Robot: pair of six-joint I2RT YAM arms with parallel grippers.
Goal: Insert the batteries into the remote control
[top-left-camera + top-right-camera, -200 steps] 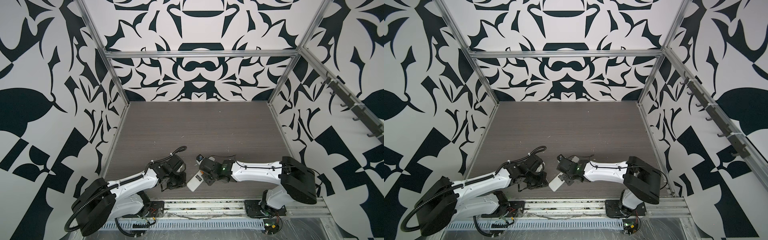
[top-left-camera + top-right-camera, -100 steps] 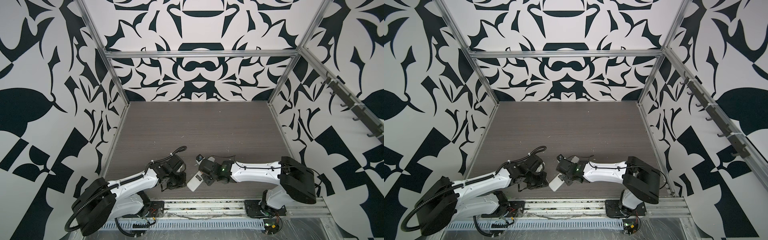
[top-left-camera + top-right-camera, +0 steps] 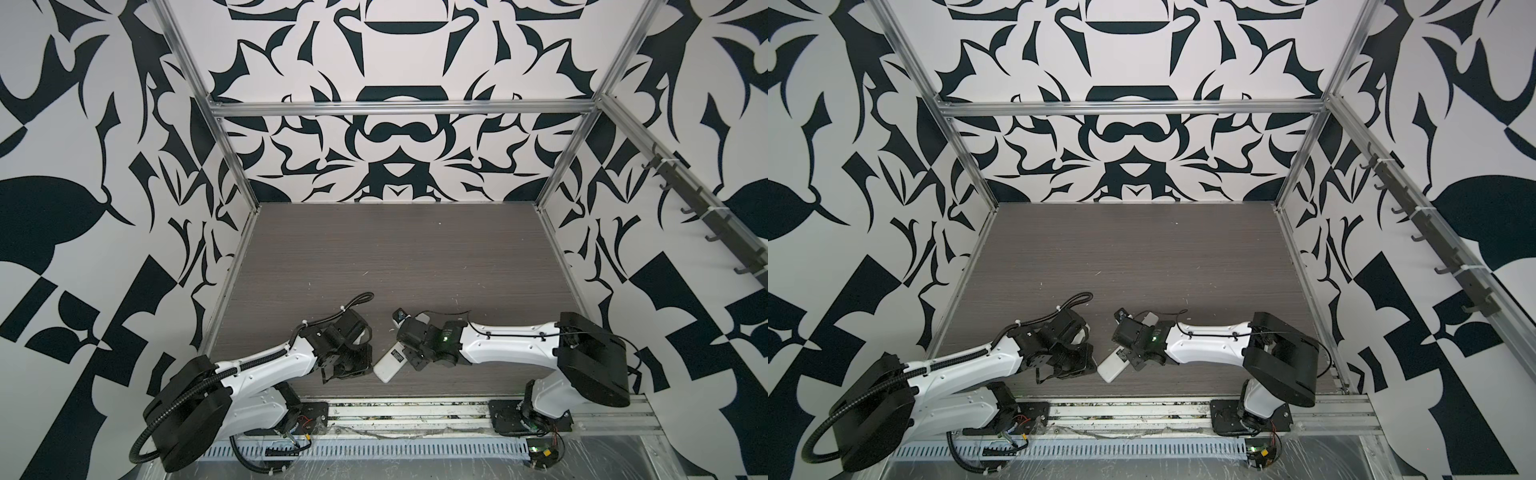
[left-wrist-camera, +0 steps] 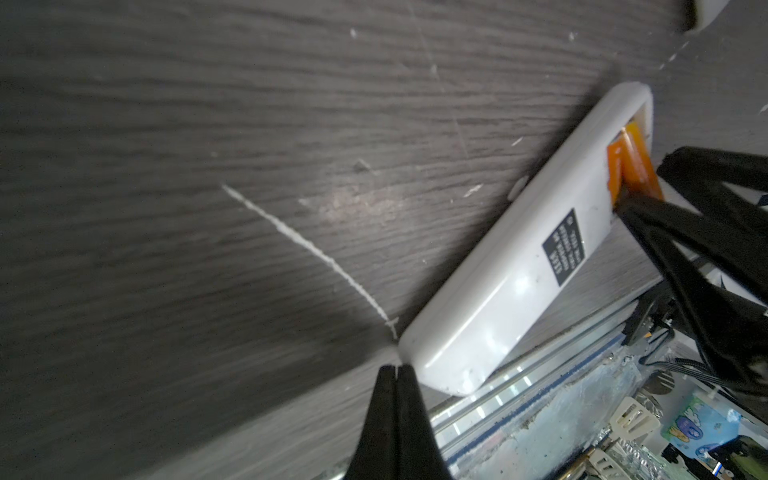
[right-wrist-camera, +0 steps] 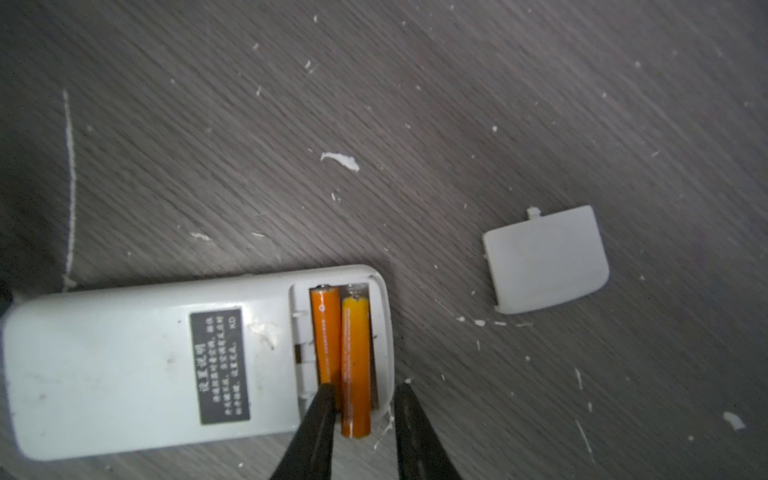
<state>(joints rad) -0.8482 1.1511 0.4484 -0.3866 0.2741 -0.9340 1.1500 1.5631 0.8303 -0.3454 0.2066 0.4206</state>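
Two arms are being shown in both top views, each built of glossy white link shells and black joint housings. The left arm (image 3: 266,365) is being trailed by a black corrugated conduit, tied on with white zip ties. The right arm (image 3: 511,347) is being crossed by a thin black cable, small dark screws dotting its shell, and a green light is glowing at its wrist. Slim, black, tapering fingers (image 5: 415,432) are being seen in the wrist views.

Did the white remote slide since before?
No. In a top view the remote stays just as far from the metal rail at the table's front.
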